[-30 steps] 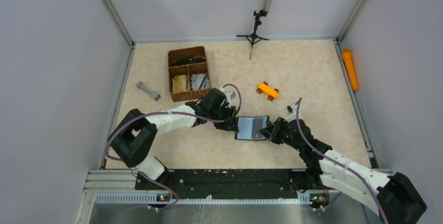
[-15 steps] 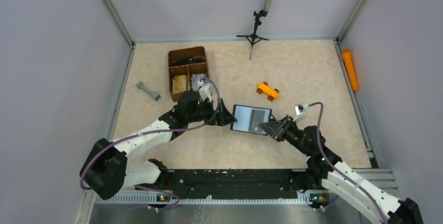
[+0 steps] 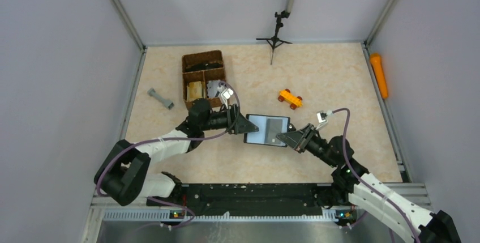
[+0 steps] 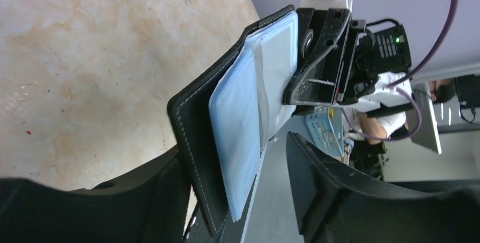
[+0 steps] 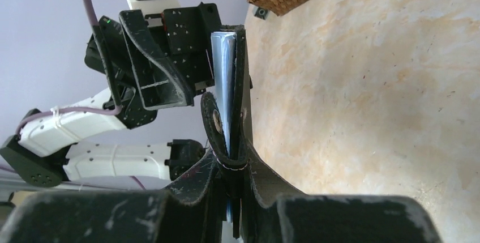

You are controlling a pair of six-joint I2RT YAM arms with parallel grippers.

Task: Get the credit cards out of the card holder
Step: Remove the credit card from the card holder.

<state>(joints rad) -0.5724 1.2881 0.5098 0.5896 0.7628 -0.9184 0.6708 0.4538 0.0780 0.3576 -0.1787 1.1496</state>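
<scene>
The marbled desk (image 3: 339, 73) carries everything. Both arms reach in from its near edge and meet at mid-desk, the left arm (image 3: 170, 141) from the left and the right arm (image 3: 373, 189) from the right.

A wicker basket (image 3: 185, 84) stands far left, just behind the left arm's wrist. A tripod (image 3: 275, 33) stands at the far edge, and an orange cylinder (image 3: 378, 75) lies along the right rail.

The card holder (image 3: 267, 130) is open and held up off the desk between the two claws, its grey-blue inside facing the top camera.

The right claw (image 3: 281, 139) is clamped on the holder's right edge, its fingers pressed against both faces. The left claw (image 3: 249, 128) is at the left edge with its fingers apart. One finger lies against the black cover and the other stands clear of the pale blue inner leaves.

A yellow toy car (image 3: 290, 98) sits just beyond the holder. A grey dumbbell-shaped piece (image 3: 161, 98) lies left of the basket.

The right wrist view shows the holder's round snap (image 5: 215, 118) on a tab just above the fingers.
</scene>
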